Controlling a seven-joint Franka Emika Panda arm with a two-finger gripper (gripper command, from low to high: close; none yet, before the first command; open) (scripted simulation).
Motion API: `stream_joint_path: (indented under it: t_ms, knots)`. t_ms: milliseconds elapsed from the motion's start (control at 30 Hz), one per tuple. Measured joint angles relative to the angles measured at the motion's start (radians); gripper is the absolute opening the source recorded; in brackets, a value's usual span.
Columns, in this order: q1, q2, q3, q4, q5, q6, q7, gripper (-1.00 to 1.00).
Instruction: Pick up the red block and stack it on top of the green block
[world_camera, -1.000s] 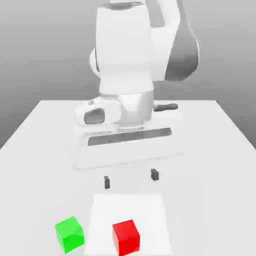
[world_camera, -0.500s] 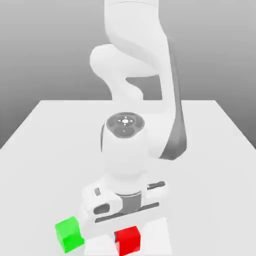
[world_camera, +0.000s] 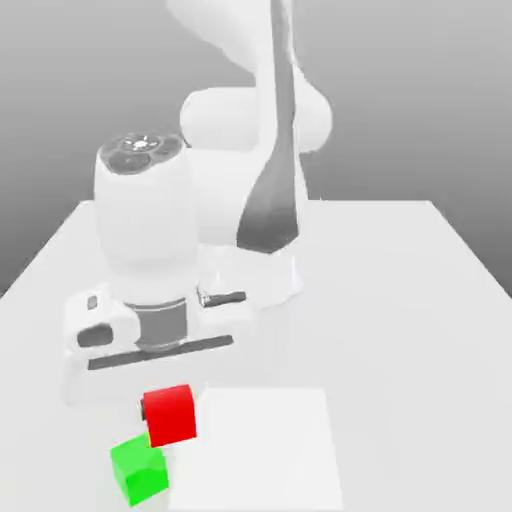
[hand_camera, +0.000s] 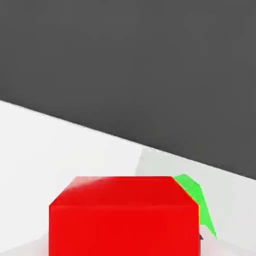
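The red block (world_camera: 169, 414) hangs just off the table under the white hand, and my gripper (world_camera: 166, 393) is shut on it. The block hides the fingertips in the exterior view. The green block (world_camera: 138, 469) rests on the table near the front edge. It is slightly toward the exterior view's left of the red block and below it, and their corners nearly overlap. In the hand view the red block (hand_camera: 122, 215) sits close to the camera, with a sliver of the green block (hand_camera: 196, 198) showing past its edge.
The white table (world_camera: 420, 300) spreads around the arm's base (world_camera: 275, 275). A paler square patch (world_camera: 265, 450) lies on it at the front, to the exterior view's right of the blocks. The table's front edge is close to the green block.
The gripper came down over the red block, shut on it and carried it up and toward the exterior view's left, next to the green block. The green block has not moved.
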Motion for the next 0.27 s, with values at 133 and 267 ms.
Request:
stream_joint_path:
  t_ms: [133, 267]
  knots:
    - [-0.029, 0.12, 0.026, 0.006, 0.058, 0.111, -0.053, -1.0]
    - [-0.034, 0.14, 0.032, 0.007, 0.067, 0.129, -0.06, 1.0]
